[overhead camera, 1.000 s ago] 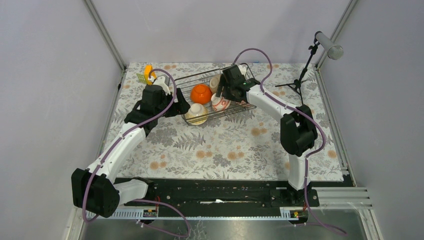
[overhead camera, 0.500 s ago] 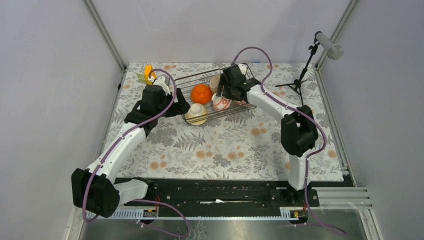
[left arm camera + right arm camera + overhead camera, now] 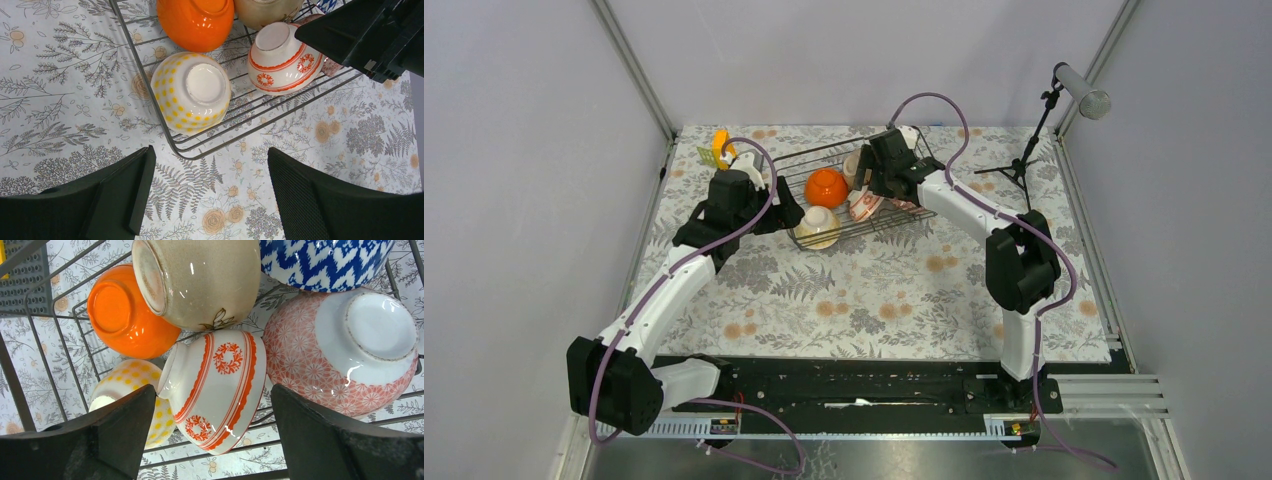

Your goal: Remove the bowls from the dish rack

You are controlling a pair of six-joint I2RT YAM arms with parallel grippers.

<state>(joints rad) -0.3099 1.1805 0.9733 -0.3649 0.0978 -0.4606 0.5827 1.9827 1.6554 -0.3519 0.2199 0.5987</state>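
The black wire dish rack (image 3: 894,215) stands at the far middle of the table and holds six bowls. The right wrist view shows the beige bowl (image 3: 200,280), orange bowl (image 3: 122,315), blue-white zigzag bowl (image 3: 325,262), pink patterned bowl (image 3: 345,347), white bowl with red lines (image 3: 217,387) and cream bowl with yellow dots (image 3: 135,395). My right gripper (image 3: 212,435) is open, with one finger on each side of the white red-lined bowl. My left gripper (image 3: 210,200) is open and empty over the cloth, just in front of the rack's near left corner (image 3: 190,152), close to the cream bowl (image 3: 192,92).
An orange block (image 3: 720,145) with a yellow-green piece sits at the far left corner. A microphone stand (image 3: 1034,140) stands at the far right. The floral cloth (image 3: 874,290) covers the table in front of the rack.
My right gripper has shifted slightly around the white red-lined bowl, which looks a little more tilted. The left arm has not moved.
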